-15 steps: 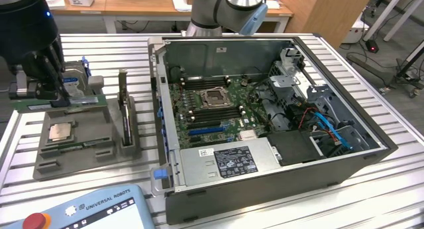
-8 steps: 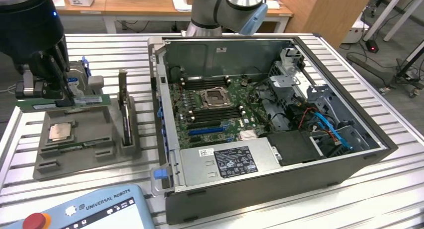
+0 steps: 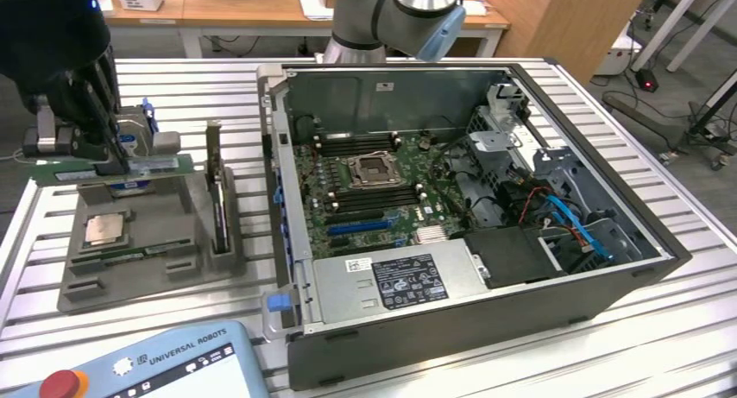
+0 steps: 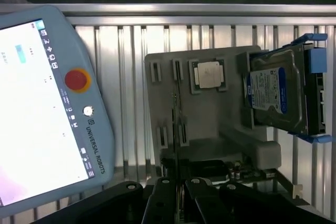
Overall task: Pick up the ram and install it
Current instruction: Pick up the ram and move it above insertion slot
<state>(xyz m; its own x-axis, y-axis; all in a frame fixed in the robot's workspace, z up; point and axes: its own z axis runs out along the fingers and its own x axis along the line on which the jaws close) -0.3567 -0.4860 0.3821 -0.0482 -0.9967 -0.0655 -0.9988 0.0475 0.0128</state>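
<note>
Claw [image 3: 98, 159] pinches the thin, flat green ram [image 3: 161, 167].

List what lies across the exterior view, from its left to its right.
The gripper, jaws shut on the ram → upright expansion card → motherboard → blue cable.

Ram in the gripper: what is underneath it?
The ram, held by the gripper, hangs over the grey fixture, next to the seated processor chip. The gripper hides the part of the fixture right below it.
</note>
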